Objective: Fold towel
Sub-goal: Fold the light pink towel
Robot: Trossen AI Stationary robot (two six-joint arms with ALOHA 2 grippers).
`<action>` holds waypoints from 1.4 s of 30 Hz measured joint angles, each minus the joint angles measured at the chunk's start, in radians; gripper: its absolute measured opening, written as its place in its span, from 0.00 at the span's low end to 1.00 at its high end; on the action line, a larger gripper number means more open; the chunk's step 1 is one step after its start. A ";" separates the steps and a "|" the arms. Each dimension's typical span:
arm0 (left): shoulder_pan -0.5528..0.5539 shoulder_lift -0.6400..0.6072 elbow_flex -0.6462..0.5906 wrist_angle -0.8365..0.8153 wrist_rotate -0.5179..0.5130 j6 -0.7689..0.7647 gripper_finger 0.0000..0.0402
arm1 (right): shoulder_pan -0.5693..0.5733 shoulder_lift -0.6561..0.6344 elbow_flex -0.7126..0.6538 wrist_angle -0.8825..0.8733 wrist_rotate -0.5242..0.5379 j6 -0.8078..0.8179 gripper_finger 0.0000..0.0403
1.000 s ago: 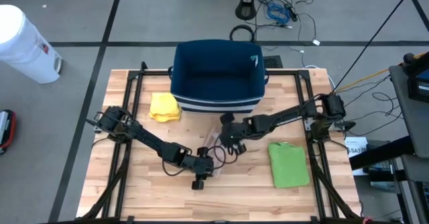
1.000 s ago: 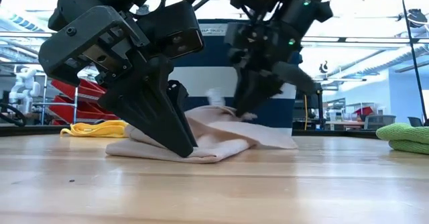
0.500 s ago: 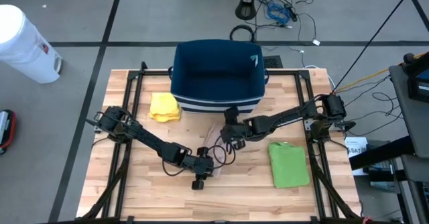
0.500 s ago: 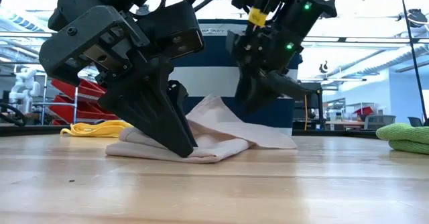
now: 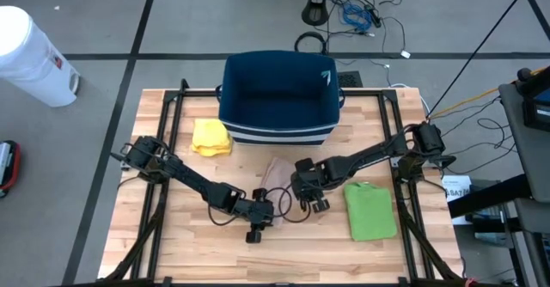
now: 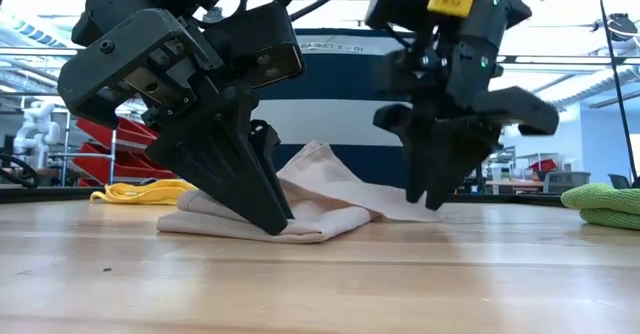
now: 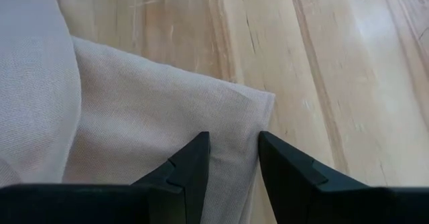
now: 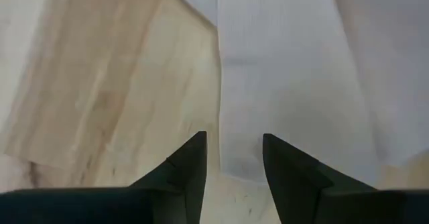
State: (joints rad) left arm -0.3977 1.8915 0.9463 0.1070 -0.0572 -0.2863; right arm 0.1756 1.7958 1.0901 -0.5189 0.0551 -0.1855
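A beige towel (image 5: 277, 177) lies partly folded and rumpled near the middle of the wooden worktop (image 5: 189, 235), just in front of the dark blue basket (image 5: 278, 98) that stands at the far side. The left gripper (image 5: 260, 210) is down on the towel's near left part; in the left wrist view its jaws stand a little apart with a corner of the cloth (image 7: 154, 117) lying between them, and in the low view the fingers (image 6: 250, 189) press into the folded near edge, but it is not clamped on the towel. The right gripper (image 5: 311, 192) is at the towel's right edge; the low view shows its jaws apart and pointing down just above the flat right flap (image 6: 400, 206), with nothing held, and the right wrist view looks down on the cloth's edge (image 8: 288, 76) beside bare wood. A folded green towel (image 5: 369, 210) lies on the right side of the worktop, well apart from the beige one, and a crumpled yellow cloth (image 5: 210, 137) lies at the far left, beside the basket.
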 joint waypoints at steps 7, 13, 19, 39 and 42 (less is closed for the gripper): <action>0.000 0.000 0.000 0.000 0.000 -0.001 0.34 | -0.043 0.001 -0.078 0.093 -0.047 0.010 0.31; 0.000 0.000 0.000 0.000 0.000 -0.001 0.34 | -0.057 -0.001 -0.102 0.121 -0.090 -0.013 0.22; 0.000 0.000 0.000 0.000 -0.001 0.000 0.34 | -0.043 -0.005 -0.095 0.109 -0.107 -0.062 0.03; -0.001 0.000 0.000 -0.001 -0.002 -0.002 0.34 | -0.177 -0.044 0.067 0.147 0.220 -0.294 0.00; -0.001 0.000 0.000 -0.003 -0.007 -0.002 0.34 | -0.196 -0.043 0.067 0.141 0.189 -0.299 0.00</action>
State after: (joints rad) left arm -0.3988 1.8915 0.9459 0.1041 -0.0647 -0.2882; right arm -0.0204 1.7527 1.1576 -0.3775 0.2439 -0.4841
